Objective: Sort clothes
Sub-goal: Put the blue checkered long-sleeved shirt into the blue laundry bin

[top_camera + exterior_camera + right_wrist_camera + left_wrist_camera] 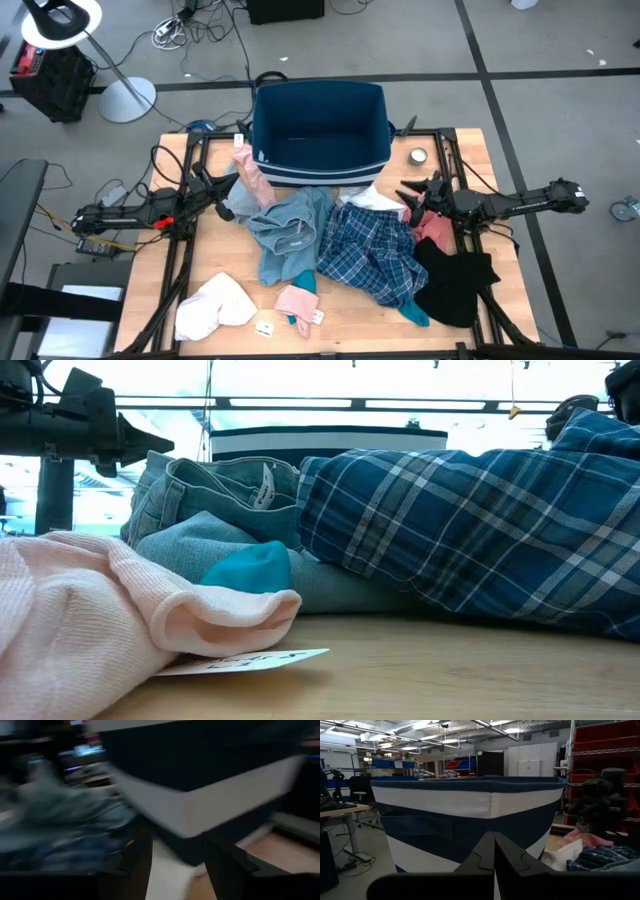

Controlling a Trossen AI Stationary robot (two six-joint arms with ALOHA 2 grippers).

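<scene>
**Both tools hanging beside the bin, clothes spread below**

You are looking at your left tool (236, 180) hovering with its fingers pressed together and holding nothing; in the left wrist view the two dark fingers (495, 857) are meeting in a closed wedge. Straight ahead of this tool the dark blue fabric bin with the white stripe (320, 125) is standing upright, and just beside the tool tip a pale pink knit garment (252, 172) is lying against the bin's wall.

Your right tool (408, 192) is sitting with its fingers parted and nothing visibly between them. Directly under and ahead of it a white garment (375, 198) is lying, with the blue plaid shirt (375, 250) spreading just beyond that. Behind this tool, along the arm, a salmon-red piece (435, 230) is resting, and a black garment (458, 280) is lying past it toward the surface's near edge. A small round metal tin (418, 156) is sitting near the tool, on the bin side.

Between the two tools the light blue-grey denim garment (290, 232) is bunching up. Well away from both, near the wooden surface's (350, 325) front edge, a white cloth (212, 305), a small pink piece (297, 300) and a teal piece (412, 312) are lying apart.
</scene>
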